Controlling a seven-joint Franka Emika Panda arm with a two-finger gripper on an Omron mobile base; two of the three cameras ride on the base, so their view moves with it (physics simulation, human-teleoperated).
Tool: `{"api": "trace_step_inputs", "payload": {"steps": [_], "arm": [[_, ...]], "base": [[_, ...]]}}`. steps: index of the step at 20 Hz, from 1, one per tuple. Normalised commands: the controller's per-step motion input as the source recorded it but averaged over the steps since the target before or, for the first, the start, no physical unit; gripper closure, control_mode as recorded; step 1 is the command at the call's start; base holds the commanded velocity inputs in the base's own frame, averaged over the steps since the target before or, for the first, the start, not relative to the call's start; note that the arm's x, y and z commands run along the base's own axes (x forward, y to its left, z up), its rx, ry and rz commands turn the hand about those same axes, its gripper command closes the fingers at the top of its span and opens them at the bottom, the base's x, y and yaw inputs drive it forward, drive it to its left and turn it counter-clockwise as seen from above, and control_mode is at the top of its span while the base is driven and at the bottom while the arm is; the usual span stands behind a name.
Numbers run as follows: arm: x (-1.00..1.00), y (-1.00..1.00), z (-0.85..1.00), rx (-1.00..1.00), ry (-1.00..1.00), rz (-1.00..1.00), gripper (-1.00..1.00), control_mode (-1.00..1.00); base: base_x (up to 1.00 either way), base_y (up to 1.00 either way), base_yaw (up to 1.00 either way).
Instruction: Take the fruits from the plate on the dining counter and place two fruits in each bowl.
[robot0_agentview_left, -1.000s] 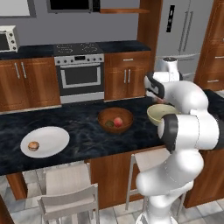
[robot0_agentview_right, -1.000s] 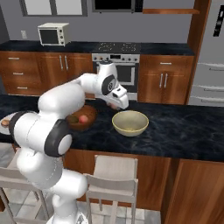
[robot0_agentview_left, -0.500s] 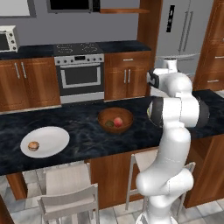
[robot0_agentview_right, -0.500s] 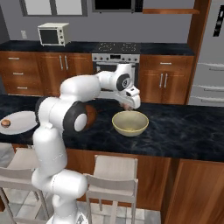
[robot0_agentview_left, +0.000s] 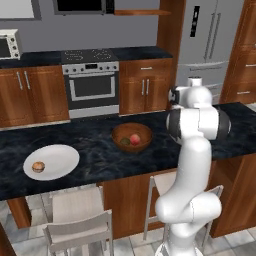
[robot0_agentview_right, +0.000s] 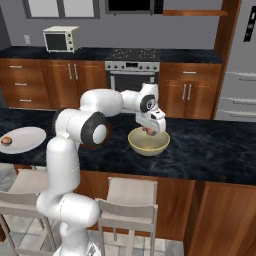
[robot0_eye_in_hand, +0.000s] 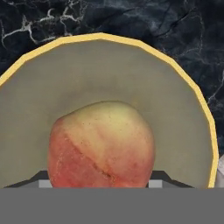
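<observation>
No writing could be read on anything. On the dining counter, the plate at nine o'clock carried an orange-tan fruit; the wooden bowl held two fruits. The arm reached forward, gripper pointing down over the cream bowl, jaws pinching a reddish-pink fruit.

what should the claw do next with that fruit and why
Probably lower a little and open. The claw is shut on a reddish fruit right above the cream bowl, whose visible inside holds nothing yet. The wooden bowl seems to hold two already, and one fruit is left on the plate.
</observation>
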Motion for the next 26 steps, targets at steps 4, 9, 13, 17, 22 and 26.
{"api": "trace_step_inputs", "payload": {"steps": [4, 9, 13, 17, 22, 26], "arm": [[0.12, -0.16, -0.32, 0.0, 0.0, 0.0, 1.0, -1.0], [0.06, -0.15, -0.26, 0.0, -0.03, 0.0, 1.0, -1.0], [0.0, -0.06, -0.28, 0.03, 0.0, 0.0, 1.0, -1.0], [0.0, 0.0, -0.07, 0.0, 0.0, 0.0, -1.0, -1.0], [0.01, 0.0, 0.0, 0.0, 0.0, 0.0, -1.0, -1.0], [0.0, 0.01, 0.0, 0.0, 0.0, 0.0, -1.0, -1.0]], "base": [[0.0, 0.0, 0.0], [0.0, 0.0, 0.0], [0.0, 0.0, 0.0], [0.0, 0.0, 0.0], [0.0, 0.0, 0.0], [0.0, 0.0, 0.0]]}}
